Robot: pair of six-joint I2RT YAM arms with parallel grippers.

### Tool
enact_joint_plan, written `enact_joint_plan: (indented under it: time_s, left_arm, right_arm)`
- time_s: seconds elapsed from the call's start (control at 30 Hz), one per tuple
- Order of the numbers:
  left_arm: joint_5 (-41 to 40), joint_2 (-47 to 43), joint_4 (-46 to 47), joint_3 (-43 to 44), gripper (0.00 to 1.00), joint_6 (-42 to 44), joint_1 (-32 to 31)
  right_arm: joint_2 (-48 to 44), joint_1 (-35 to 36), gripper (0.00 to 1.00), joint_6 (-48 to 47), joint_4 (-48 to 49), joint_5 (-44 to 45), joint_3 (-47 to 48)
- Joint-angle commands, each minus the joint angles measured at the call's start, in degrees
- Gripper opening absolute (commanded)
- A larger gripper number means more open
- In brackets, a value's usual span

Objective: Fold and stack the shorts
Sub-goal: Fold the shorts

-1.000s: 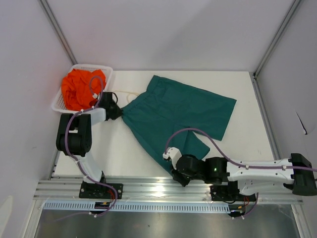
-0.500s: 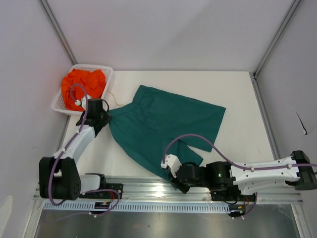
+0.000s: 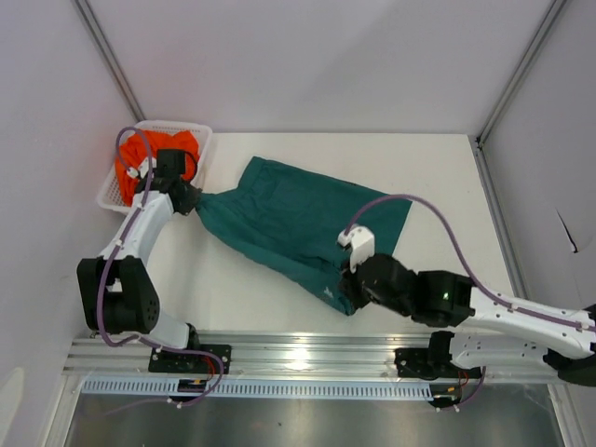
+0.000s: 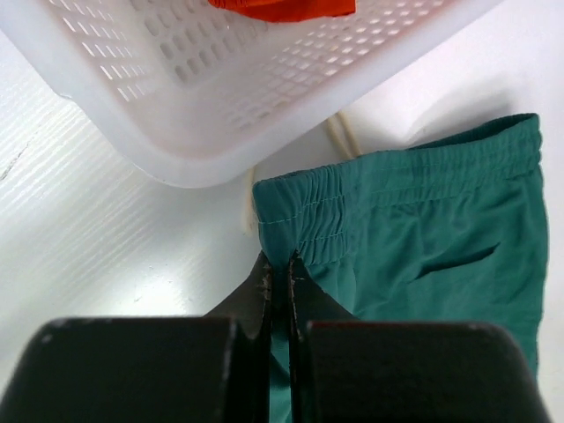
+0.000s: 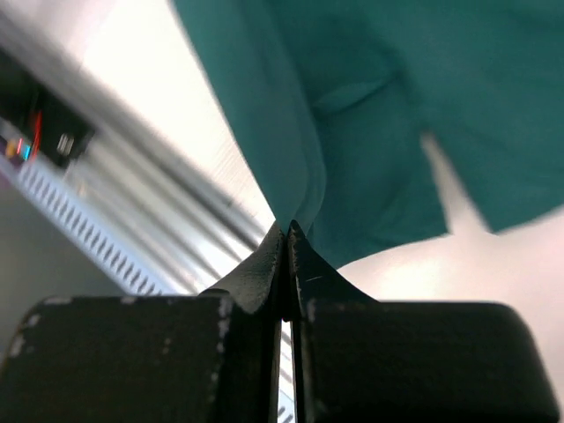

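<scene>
The dark teal-green shorts lie stretched across the table between both arms. My left gripper is shut on their elastic waistband corner, right beside the basket. My right gripper is shut on a leg hem of the same shorts, near the table's front edge, with the cloth lifted there. The orange shorts lie crumpled in the white basket; the left wrist view shows only a sliver of them.
The white mesh basket stands at the table's back left corner, close to my left fingers. A pale drawstring trails out beside the basket. An aluminium rail runs along the near edge. Grey walls enclose the table.
Both grippers kept hold of the teal shorts. The left arm drew the waistband left and back toward the basket; the right arm swung its hem right and away from the rail, stretching the cloth.
</scene>
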Motion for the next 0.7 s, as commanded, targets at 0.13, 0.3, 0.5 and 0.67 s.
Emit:
enact_joint_plan:
  time_s: [0.13,0.3,0.5,0.67]
  left_arm:
    - [3.8,1.8,-3.9,8.1,0.00,-5.5,1.1]
    - [5.9,3.9,-5.0,13.8,0.00,-7.9,1.0]
    - [6.5,3.8,-6.8,18.7,0.00,-9.5,0.9]
    - [6.5,0.2,-6.1,16.9,0.00,-8.8,1.0]
  right_arm:
    - [1.0,-16.7,0.00,-3.0,-4.8,0.0,8.2]
    - [3.8,-27.4,0.00,-5.3,-2.0,-3.9,9.8]
    - [5.0,-30.7,0.00,-8.6,0.5,-6.7,12.2]
    - [3.5,-30.4,0.00,-10.7,1.6,-13.2,12.9]
